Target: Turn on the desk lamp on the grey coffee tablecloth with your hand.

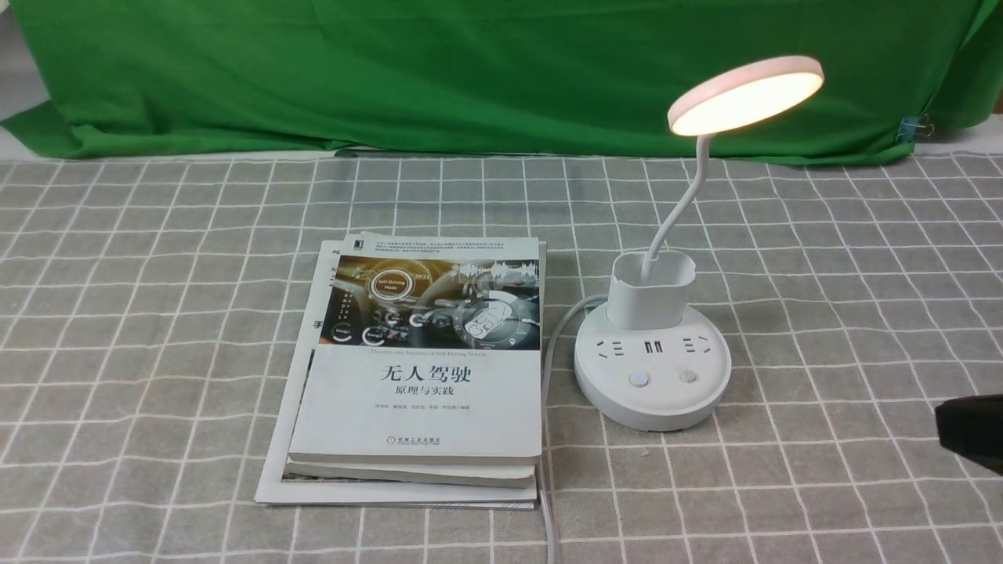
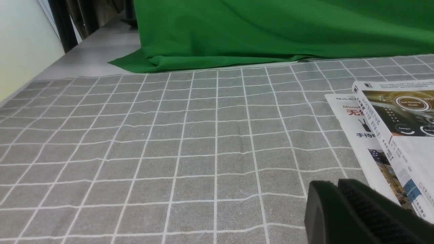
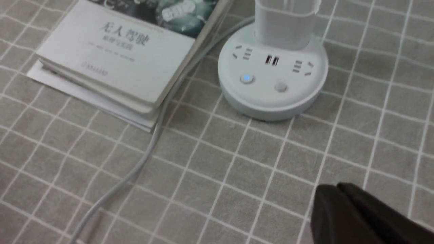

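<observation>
Front view: one lamp [image 1: 650, 304], three books [image 1: 423, 384]?

Stack of books [image 1: 423, 376] lies flat, thin magazine lowest; top cover shows a dashboard photo and a Chinese title. Green cloth [image 1: 470, 70] hangs at rear, bunched on the bench [image 2: 84, 57]. Blue clip [image 1: 909, 129] at its right edge.

The lamp [image 1: 650, 304] is smooth white plastic with a soft sheen; its cable [image 3: 149, 149] is smooth pale-grey plastic; the grey cloth [image 1: 823, 274] is matt woven fabric, faintly rippled; the green cloth [image 1: 470, 70] is matt and creased; the books [image 1: 423, 392] have slightly glossy paper covers; the left gripper [image 2: 338, 185] is matt black plastic — one pad finely ribbed; the right gripper [image 3: 336, 188] is matt black too.
</observation>
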`<state>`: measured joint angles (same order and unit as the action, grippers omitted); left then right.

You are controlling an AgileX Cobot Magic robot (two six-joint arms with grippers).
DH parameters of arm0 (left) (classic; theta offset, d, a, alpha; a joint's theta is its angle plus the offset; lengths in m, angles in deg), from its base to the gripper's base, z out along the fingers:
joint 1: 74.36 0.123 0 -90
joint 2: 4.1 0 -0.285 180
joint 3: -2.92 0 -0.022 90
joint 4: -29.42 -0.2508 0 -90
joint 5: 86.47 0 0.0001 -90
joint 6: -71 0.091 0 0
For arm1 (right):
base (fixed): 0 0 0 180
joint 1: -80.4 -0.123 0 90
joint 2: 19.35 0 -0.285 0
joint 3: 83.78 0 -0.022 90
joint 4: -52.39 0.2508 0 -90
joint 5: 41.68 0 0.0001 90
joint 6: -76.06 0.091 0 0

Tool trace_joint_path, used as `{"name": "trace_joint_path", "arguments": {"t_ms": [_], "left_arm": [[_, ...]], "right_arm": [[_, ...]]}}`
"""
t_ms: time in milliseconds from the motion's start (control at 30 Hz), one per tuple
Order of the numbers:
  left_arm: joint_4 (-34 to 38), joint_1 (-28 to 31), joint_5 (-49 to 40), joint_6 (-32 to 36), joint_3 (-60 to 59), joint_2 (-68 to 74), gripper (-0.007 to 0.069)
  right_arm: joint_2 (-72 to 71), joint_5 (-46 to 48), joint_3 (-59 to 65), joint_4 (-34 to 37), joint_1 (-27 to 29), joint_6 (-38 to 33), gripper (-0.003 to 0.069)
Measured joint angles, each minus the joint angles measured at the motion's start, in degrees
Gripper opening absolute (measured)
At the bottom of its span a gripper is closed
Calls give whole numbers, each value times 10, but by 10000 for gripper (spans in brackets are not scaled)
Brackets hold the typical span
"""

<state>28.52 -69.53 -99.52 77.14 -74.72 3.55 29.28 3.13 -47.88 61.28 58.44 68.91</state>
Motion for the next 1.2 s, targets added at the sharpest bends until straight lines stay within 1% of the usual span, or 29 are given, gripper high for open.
{"name": "trace_joint_path", "arguments": {"t_ms": [100,167,200,267,300,367,400,433,533,600,733,900,1200], "left_arm": [[0,0,0,0,0,0,19],[-1,0,0,0,0,0,19],[-1,0,0,0,0,0,19],[-2,0,0,0,0,0,19],[-2,0,0,0,0,0,19],[-2,0,0,0,0,0,19],[-2,0,0,0,0,0,19],[-2,0,0,0,0,0,19],[-2,0,0,0,0,0,19],[-2,0,0,0,0,0,19],[-2,0,0,0,0,0,19],[-2,0,0,0,0,0,19],[-2,0,0,0,0,0,19]], "right_arm": [[-32,-41,22,-7,13,-5,26],[-70,-103,62,-9,47,-27,26],[-94,-140,92,-10,76,-35,26],[-135,-191,140,-11,120,-44,26],[-140,-196,146,-11,129,-46,26],[-200,-262,222,-12,181,-48,26],[-209,-272,234,-13,184,-48,26],[-243,-307,280,-13,206,-48,27],[-295,-342,341,-13,228,-51,27],[-332,-355,387,-14,234,-59,27],[-394,-350,417,-15,234,-61,27],[-407,-311,417,-22,216,-63,27],[-407,-303,417,-24,206,-63,28]]}}
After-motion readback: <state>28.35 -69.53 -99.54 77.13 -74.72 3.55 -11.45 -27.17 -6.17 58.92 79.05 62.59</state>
